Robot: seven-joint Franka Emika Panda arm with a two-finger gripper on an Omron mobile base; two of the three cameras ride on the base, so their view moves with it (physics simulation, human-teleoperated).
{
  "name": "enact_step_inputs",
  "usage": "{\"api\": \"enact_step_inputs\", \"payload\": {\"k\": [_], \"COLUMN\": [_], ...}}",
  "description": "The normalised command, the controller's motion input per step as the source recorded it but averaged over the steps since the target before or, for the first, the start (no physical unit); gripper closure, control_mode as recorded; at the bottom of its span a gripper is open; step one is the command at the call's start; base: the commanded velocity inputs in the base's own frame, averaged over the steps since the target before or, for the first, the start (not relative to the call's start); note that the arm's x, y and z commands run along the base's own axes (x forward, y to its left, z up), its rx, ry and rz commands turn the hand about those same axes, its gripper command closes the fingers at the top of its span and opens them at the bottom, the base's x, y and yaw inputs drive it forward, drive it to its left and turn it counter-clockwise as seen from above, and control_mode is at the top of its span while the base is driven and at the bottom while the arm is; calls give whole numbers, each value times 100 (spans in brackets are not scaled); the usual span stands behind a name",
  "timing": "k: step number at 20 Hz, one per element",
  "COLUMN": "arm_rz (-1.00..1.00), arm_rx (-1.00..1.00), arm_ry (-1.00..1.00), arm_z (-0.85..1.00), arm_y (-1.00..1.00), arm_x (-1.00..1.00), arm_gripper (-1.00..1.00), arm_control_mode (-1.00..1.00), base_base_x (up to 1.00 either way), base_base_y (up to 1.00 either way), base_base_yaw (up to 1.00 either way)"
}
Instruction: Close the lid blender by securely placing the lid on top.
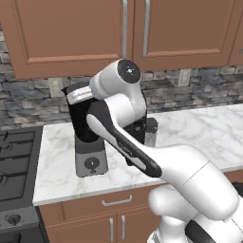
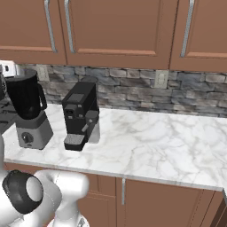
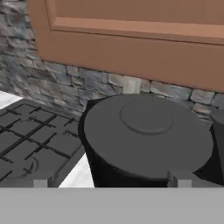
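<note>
Right under the camera sits the lid (image 3: 146, 133), a flat dark grey disc with a shallow raised circle at its centre, lying level across the mouth of the blender (image 3: 105, 175). Two small finger tips (image 3: 40, 183) poke up at the bottom of the hand view, one left of the jar, the other in front of its right part, and set wide, nothing gripped between them, so the hand is spread and empty as far as I can tell.

Pulling back, the blender stands upright on the marble surface (image 1: 57, 161), boxy grey base and round knob facing out, with the white arm reaching across in front of it. To its right is the black coffee machine (image 2: 80, 115), apart from the jar. Off the other side lies the dark stove grate (image 3: 26, 135).

That lid looks rigid, light and smooth, probably a bit slick. Its rim is the place to pinch it, opposite edges. My read: it's already on top, and only a firm, even press downward would be needed to seat it.
</note>
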Motion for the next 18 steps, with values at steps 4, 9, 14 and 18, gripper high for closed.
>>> {"api": "enact_step_inputs", "payload": {"k": [4,9,14,18], "arm_rz": [-8,-12,-10,-6], "arm_rx": [7,11,9,9], "arm_ry": [-5,-3,-8,-8], "arm_z": [1,5,6,0], "arm_y": [-21,-67,-93,-89], "arm_x": [-100,-99,-86,-61], "arm_gripper": [-100,-100,-100,-100], "arm_control_mode": [-100,-100,-100,-100], "base_base_x": [0,0,0,0], "base_base_y": [0,0,0,0], "base_base_yaw": [0,0,0,0]}}
